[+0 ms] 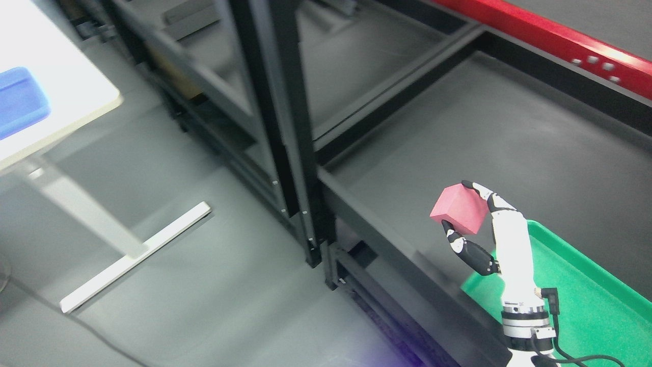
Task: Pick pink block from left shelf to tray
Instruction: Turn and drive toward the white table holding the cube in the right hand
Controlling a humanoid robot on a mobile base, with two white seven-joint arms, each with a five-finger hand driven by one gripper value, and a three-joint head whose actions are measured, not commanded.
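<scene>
My right hand comes up from the lower right on a white forearm and is shut on the pink block. The thumb is under the block and the fingers are over its top. The block is held above the grey shelf surface, just left of the green tray. The tray lies at the lower right and is partly cut off by the picture's edge. My left arm does not show.
A black shelf upright stands in the middle, with the shelf's black front rail running to the lower right. A red beam crosses the top right. A white table with a blue bin stands at the left, its foot on the floor.
</scene>
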